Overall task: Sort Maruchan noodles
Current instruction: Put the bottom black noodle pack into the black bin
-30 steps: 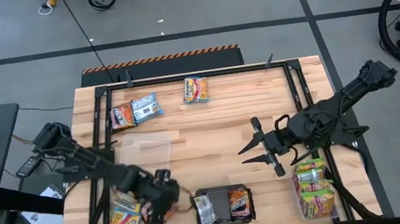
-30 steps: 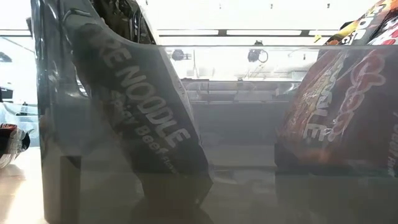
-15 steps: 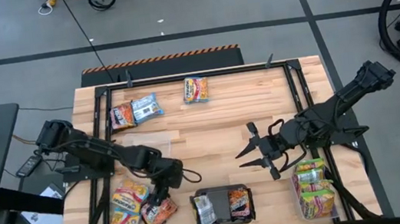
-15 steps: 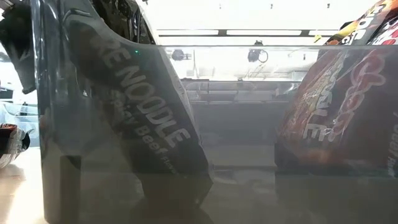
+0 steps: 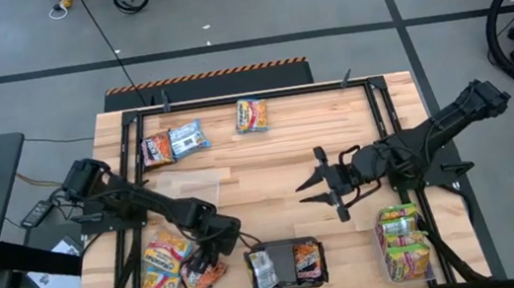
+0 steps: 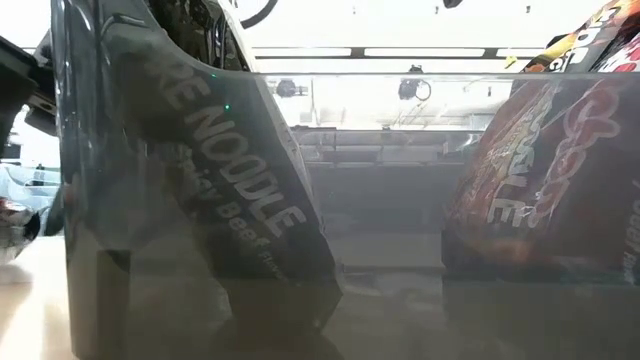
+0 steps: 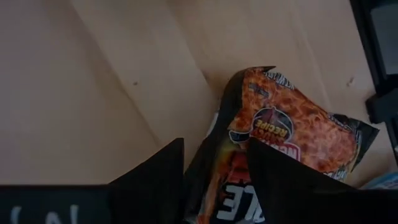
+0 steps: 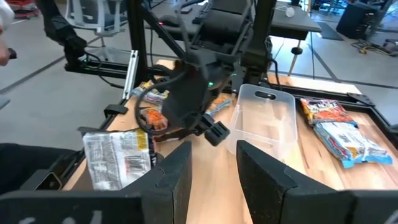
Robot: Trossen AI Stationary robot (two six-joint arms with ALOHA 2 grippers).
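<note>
Left end effector (image 5: 214, 252) hovers with fingers spread just above the dark orange-red Maruchan packet (image 5: 202, 273), not gripping it; the right end effector (image 5: 315, 188) waits spread-fingered over the worktop (image 5: 269, 157).

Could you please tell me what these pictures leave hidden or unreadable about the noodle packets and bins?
- Low view: the dark tray standing against the lens hides the whole table behind it.
- High view: flavour print on the far packets is too small to read.
- Left wrist view: the left tool's fingers cover the orange packet's lower part.
- High view: the number of yellow-green packets stacked is unclear.

Wooden table (image 5: 270, 167), clear plastic tub (image 8: 264, 121), dark tray (image 5: 286, 250)
</note>
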